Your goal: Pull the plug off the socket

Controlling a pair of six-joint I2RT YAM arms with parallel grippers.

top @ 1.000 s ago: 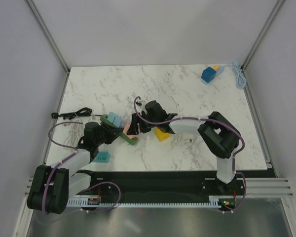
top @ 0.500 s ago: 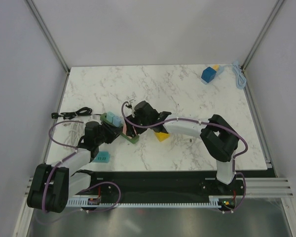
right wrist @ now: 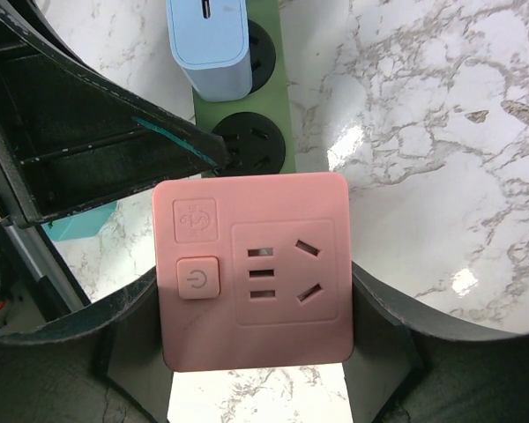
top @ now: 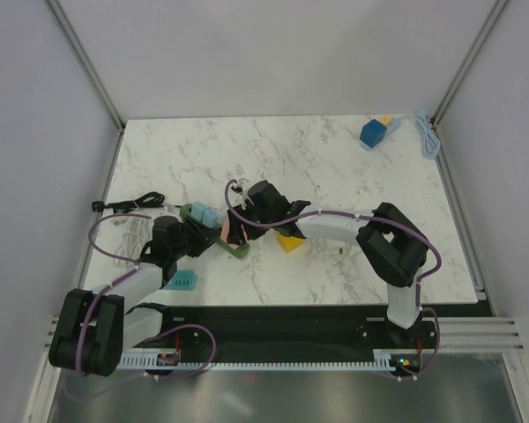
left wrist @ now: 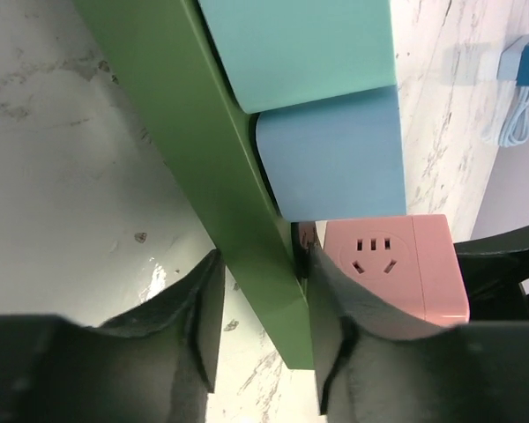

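Observation:
The socket is a green power strip [top: 235, 249] [left wrist: 220, 167] [right wrist: 269, 97] lying left of centre. My left gripper [top: 192, 234] [left wrist: 260, 264] is loosening around its near end, one finger on each long side. A teal plug [left wrist: 295, 44] and a light blue plug [left wrist: 335, 150] [right wrist: 207, 44] sit in it. My right gripper [top: 233, 227] [right wrist: 254, 291] is shut on the pink plug [top: 224, 231] [right wrist: 251, 269] [left wrist: 392, 264], held square between both fingers. An empty black outlet [right wrist: 247, 145] shows just beyond the pink plug's far edge, and a narrow dark gap separates that plug from the strip's face.
A yellow block [top: 289, 241] lies right beside my right wrist. A teal box [top: 182, 281] sits by the left arm. A black cable [top: 128, 205] and a white cord [top: 132, 231] lie at the left edge. A blue adapter [top: 373, 132] with a white cable [top: 428, 134] sits far right.
My right gripper has turned with the pink plug in it, and the green strip has barely moved. The left gripper loosens its hold on the strip.

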